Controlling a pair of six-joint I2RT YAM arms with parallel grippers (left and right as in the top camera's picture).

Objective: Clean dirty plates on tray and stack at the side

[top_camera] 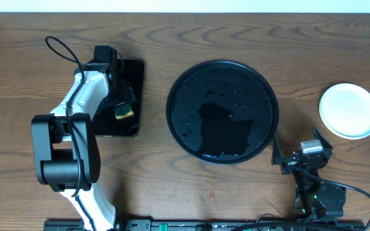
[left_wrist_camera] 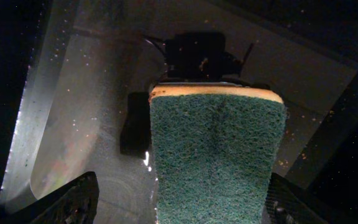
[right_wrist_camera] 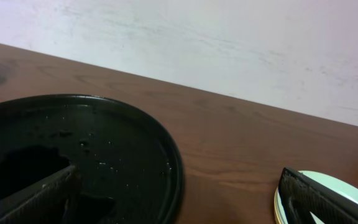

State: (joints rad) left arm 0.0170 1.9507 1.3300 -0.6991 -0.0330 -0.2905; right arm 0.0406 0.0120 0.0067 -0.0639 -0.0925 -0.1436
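Overhead view, no readable writing, plates (top_camera: 349, 110) stacked at 3 o'clock of tray (top_camera: 222, 111), left jaws pinching sponge (top_camera: 124, 111), right jaws spread.

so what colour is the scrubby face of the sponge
Dark green, on a yellow sponge; clearest in the left wrist view.

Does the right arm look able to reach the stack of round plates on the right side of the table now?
Probably yes. The stack of pale round plates lies just beyond the right gripper on bare wooden table, with nothing between them.
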